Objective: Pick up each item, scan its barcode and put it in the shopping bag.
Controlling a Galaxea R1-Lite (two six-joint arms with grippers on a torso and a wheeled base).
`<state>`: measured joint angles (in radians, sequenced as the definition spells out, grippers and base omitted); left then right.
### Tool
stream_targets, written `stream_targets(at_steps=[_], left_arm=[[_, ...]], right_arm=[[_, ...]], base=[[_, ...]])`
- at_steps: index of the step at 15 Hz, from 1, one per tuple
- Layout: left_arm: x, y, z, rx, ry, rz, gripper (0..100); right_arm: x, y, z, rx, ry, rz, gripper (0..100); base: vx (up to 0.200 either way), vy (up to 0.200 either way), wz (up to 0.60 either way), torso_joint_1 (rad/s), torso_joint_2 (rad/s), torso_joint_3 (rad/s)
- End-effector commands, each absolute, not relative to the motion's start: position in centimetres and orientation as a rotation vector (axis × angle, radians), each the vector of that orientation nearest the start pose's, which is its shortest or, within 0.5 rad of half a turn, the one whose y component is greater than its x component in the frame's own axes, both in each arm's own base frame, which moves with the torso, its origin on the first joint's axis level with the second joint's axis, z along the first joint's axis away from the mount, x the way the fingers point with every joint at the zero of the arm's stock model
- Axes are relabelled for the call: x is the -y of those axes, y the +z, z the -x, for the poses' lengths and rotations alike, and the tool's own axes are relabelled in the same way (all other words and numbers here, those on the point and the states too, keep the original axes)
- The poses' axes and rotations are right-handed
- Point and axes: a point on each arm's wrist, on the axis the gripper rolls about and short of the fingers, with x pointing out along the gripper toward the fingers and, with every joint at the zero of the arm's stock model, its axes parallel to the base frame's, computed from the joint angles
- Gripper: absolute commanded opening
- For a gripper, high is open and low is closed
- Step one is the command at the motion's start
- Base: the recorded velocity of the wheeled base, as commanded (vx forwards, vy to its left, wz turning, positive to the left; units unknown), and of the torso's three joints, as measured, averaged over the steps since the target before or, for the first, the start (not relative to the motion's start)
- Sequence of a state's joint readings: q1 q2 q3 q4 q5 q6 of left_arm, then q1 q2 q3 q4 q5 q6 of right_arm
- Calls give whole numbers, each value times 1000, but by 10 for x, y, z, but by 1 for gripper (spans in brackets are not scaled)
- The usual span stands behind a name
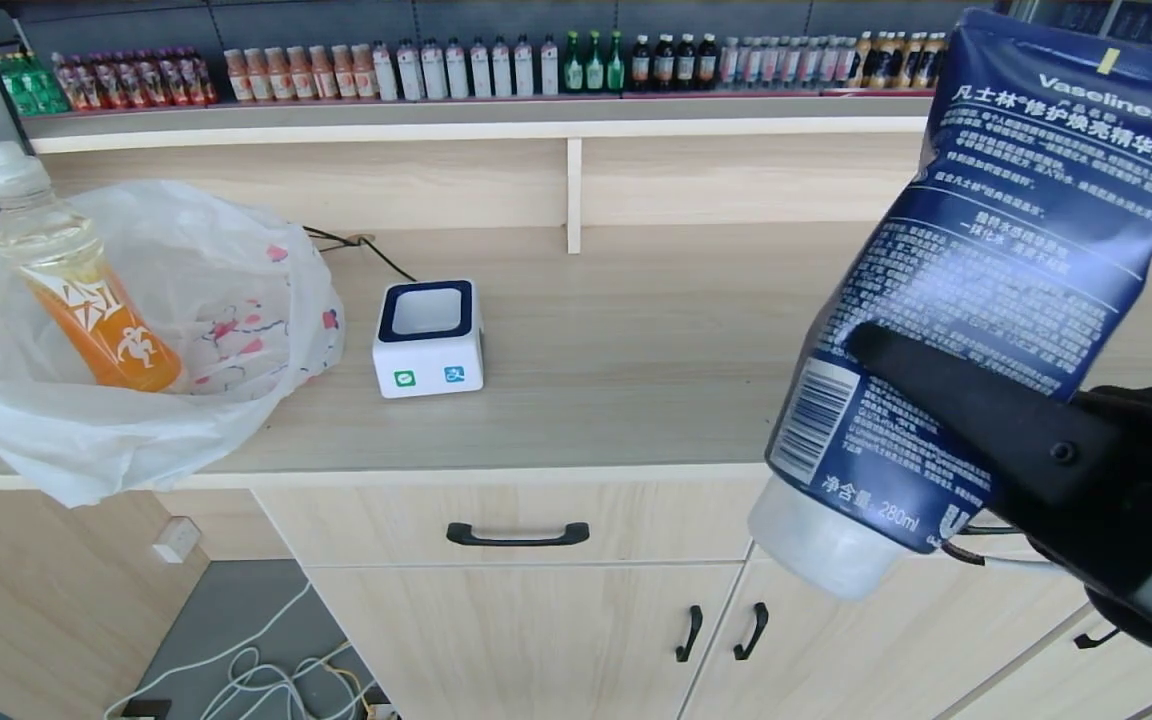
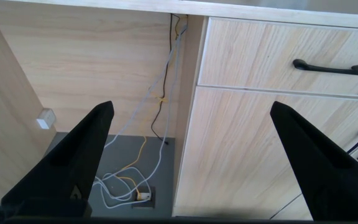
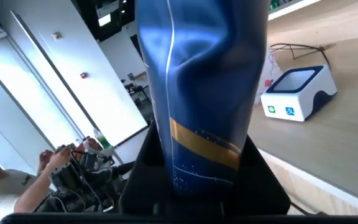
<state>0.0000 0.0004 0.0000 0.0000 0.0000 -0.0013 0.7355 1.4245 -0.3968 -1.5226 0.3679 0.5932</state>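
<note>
Quick status from my side: one item down, one in hand. The orange drink bottle (image 1: 76, 290) is already standing tilted inside the shopping bag (image 1: 26, 410), which sits open at the left end of the counter (image 1: 636, 330) with part of it sagging over the front edge.

My right gripper (image 1: 896, 370) is clamped across the lower part of the blue lotion tube (image 1: 996, 250), cap end pointing down and to the left, held up high and well to the right of the scanner (image 1: 429, 340). The barcode (image 1: 814, 420) is facing back toward my head camera, not the scanner window, so I'd say the scan isn't done yet. What's left for this one, as I see it: swing it over, turn the barcode down toward the window, then drop it into the bag. Whether more items come after it, I can't tell.

My left gripper (image 2: 191, 162) is down low in front of the cabinet fronts (image 2: 260, 143), fingers spread wide with nothing between them.

Other stuff around: the scanner's cable (image 1: 376, 250) runs off behind it, there's a thin upright divider (image 1: 573, 195) at the back of the counter, a shelf of bottles (image 1: 496, 65) above that, and loose cables on the floor (image 1: 256, 680).

Nothing really sits between the tube and the scanner. The scanner is just beside the bag though, so a wide swing might snag the plastic
</note>
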Motion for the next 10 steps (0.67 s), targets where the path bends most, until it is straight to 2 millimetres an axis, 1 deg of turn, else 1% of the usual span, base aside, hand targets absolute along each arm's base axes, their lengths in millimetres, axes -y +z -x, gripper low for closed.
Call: stream_targets(at_steps=[1,3,5,7,8,10], left_arm=[[0,75,23,0,0,2,100],[0,75,23,0,0,2,100],[0,75,23,0,0,2,100],[0,75,23,0,0,2,100],[0,75,23,0,0,2,100],[0,75,23,0,0,2,100]], right_arm=[[-145,246,-146,200,1234,-677,0],[-151,242,-146,168,1262,-711,0],[-162,243,-146,155,1298,-720,0],[-167,236,-148,119,1296,-719,0],[-169,236,-150,119,1298,-718,0],[-171,235,-147,110,1311,-716,0]], base=[[0,0,0,0,0,0],[0,0,0,0,0,0],[0,0,0,0,0,0],[0,0,0,0,0,0],[0,0,0,0,0,0],[0,0,0,0,0,0]])
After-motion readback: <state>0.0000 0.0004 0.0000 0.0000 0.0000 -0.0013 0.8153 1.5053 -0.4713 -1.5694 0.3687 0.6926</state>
